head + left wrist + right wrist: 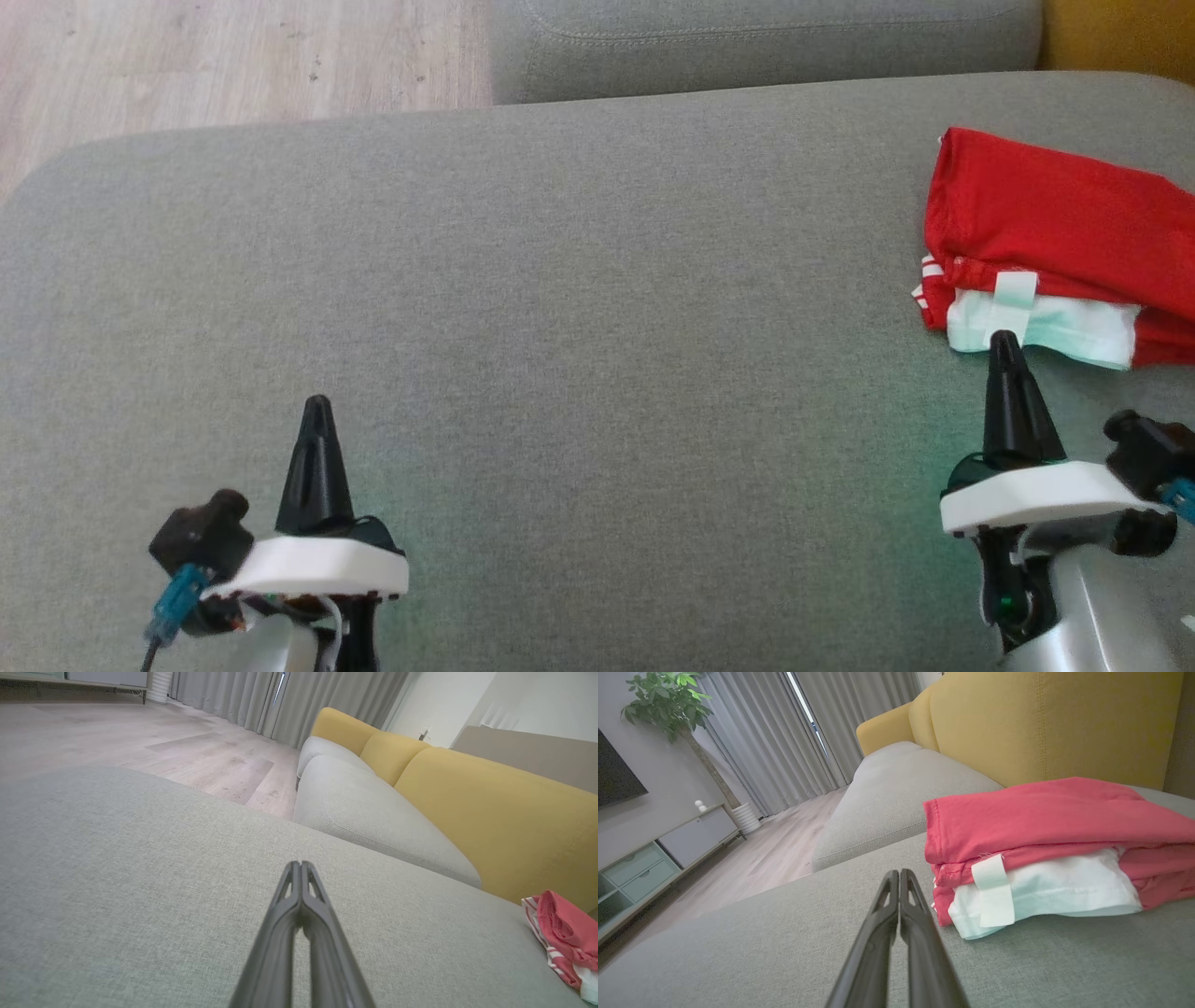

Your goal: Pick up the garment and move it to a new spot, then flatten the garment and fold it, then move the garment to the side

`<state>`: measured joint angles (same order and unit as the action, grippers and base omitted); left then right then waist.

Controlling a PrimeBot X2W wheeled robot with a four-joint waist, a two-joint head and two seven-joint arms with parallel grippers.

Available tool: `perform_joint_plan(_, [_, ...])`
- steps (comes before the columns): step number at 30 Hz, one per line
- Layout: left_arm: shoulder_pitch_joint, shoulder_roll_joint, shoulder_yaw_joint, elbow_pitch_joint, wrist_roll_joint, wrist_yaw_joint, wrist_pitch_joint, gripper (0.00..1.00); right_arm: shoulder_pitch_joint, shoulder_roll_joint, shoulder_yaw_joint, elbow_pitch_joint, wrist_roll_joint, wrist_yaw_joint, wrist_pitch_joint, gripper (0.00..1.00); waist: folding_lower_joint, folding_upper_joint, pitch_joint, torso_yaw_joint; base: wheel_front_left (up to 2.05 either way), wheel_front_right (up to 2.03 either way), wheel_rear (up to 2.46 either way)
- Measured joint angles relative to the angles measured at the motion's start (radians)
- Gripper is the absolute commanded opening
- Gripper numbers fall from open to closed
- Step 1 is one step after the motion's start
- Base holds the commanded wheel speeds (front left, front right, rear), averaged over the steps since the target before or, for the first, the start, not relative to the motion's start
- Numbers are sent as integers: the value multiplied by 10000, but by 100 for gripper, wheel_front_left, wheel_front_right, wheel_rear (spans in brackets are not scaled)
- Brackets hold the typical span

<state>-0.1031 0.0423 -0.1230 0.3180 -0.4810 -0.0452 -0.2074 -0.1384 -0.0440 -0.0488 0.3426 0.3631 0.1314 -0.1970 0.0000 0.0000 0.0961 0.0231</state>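
Garment [1046, 215] lay folded at right edge of cushion [560, 280], likely set aside already; left gripper [317, 403] and right gripper [1004, 338] pinched closed, holding nothing

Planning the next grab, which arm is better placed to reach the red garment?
Right. The right gripper sits shut just short of the garment; the left gripper is shut far across the grey cushion.

Head view overhead, wrist views low, sharing garment [1055, 215]
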Motion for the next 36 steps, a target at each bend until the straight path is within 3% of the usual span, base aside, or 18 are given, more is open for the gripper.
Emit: perform_joint_plan(36, [7,2,625,-102,-3772,-265,1022,0,70,0,-274,-190,4125,0,1024,0,0,0,-312,-77,0,0,0])
